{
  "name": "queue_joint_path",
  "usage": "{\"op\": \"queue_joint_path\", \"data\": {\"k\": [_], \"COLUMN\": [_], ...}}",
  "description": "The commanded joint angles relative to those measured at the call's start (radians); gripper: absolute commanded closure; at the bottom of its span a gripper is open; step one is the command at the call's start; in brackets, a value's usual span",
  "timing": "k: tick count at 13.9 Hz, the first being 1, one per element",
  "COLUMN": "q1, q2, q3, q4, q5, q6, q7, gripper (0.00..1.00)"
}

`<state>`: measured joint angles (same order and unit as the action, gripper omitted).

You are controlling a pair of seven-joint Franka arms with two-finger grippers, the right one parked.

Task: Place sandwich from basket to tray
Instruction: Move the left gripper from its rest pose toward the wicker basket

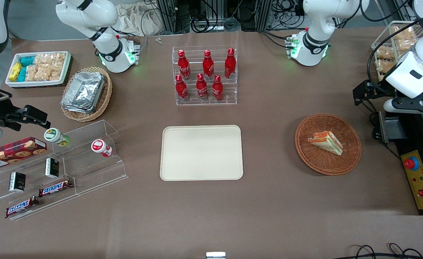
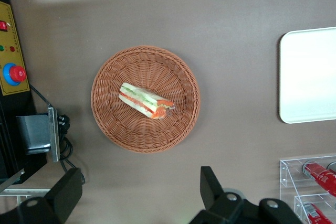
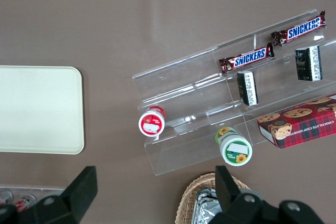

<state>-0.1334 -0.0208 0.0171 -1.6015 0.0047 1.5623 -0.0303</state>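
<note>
My pincer point(image 2: 139, 195) hangs wide open, high above the sandwich point(image 2: 144, 100) in the basket point(image 2: 113, 124); slick wrap could slip if I pinch the wedge's slanted sides.

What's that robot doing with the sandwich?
Nothing has been picked up yet. The sandwich lies in the round basket, and the tray beside it has nothing on it. The working arm's tool is open, held up above the table next to the basket, touching nothing.
</note>
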Motion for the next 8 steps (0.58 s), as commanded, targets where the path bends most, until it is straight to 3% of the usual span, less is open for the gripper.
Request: {"op": "queue_joint_path", "data": {"k": [1, 8], "q1": [-0.012, -0.011], "q2": [-0.005, 0.019], "q3": [0.009, 0.007], "q4": [0.006, 0.019], "q5": [-0.012, -0.012], "q6": [-0.015, -0.022], "q7": [-0.002, -0.065], "gripper": [0.0, 0.0]}}
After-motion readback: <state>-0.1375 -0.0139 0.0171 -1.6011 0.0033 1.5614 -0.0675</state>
